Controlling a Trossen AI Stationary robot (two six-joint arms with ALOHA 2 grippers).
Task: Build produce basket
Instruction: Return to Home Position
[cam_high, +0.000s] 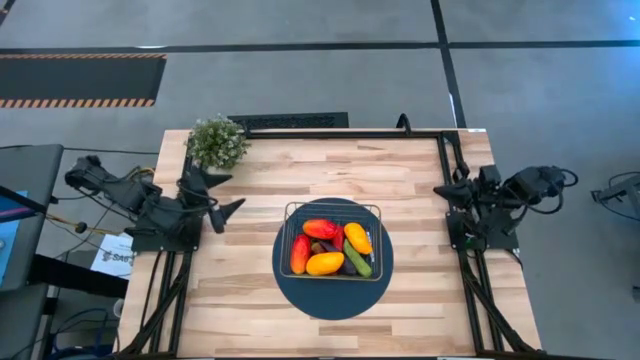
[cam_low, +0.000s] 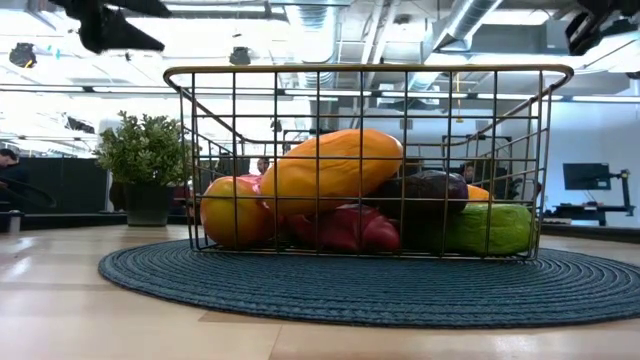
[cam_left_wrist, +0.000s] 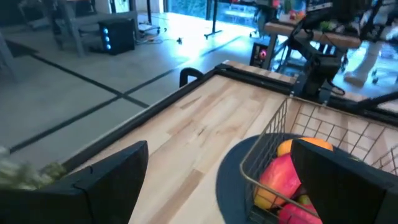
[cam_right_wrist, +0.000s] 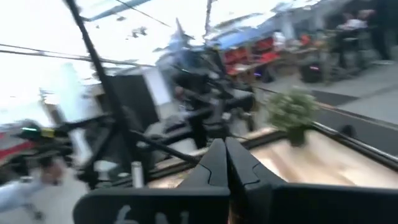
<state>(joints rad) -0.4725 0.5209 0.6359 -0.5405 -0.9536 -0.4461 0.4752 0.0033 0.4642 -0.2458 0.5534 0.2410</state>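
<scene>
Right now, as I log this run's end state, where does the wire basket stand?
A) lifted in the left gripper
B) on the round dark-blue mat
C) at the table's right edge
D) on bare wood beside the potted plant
B: in the high view the basket sits within the round dark-blue mat, with the left gripper and the right gripper apart from it on either side.

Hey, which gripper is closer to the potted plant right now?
The left. The left gripper hangs close beside the plant on the table's left side; the right gripper is far across the table on its right side.
</scene>
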